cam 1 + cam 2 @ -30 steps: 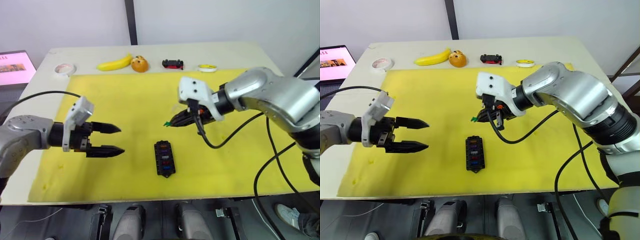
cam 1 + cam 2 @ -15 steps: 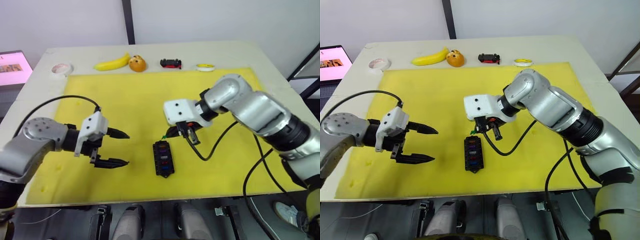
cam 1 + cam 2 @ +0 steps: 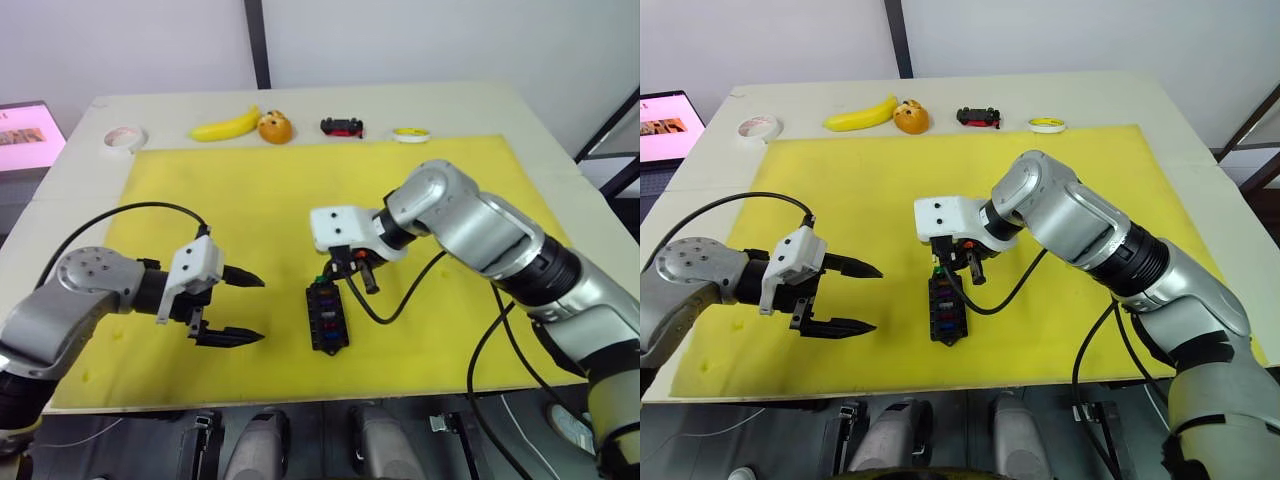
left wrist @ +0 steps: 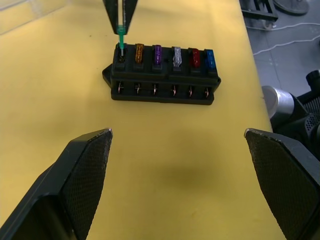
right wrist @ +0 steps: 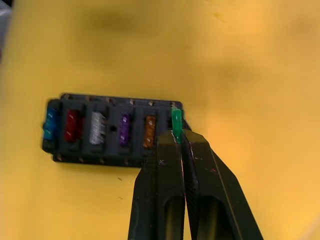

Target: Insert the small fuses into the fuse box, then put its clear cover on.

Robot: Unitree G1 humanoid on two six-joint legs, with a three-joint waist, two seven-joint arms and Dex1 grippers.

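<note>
The black fuse box (image 3: 327,317) lies on the yellow mat (image 3: 250,200). One row holds amber (image 4: 139,52), purple, pale clear, red and blue (image 4: 210,57) small fuses. My right gripper (image 5: 176,137) is shut on a green fuse (image 5: 176,120). It holds the fuse upright with its lower end at the free end slot beside the amber one. The same green fuse (image 4: 121,40) shows in the left wrist view, under the right fingertips. My left gripper (image 3: 245,308) stands open to the left of the box, a short way off, with nothing in it. The clear cover is partly in view at the top left of the left wrist view.
Along the table's far edge lie a tape roll (image 3: 125,137), a banana (image 3: 228,127), an orange fruit (image 3: 274,127), a black-and-red toy car (image 3: 343,126) and a yellow ring (image 3: 411,134). A lit screen (image 3: 25,128) stands at the far left.
My right gripper has carried the green fuse down and left to the box's end slot. My left gripper has moved closer to the box and stays open.
</note>
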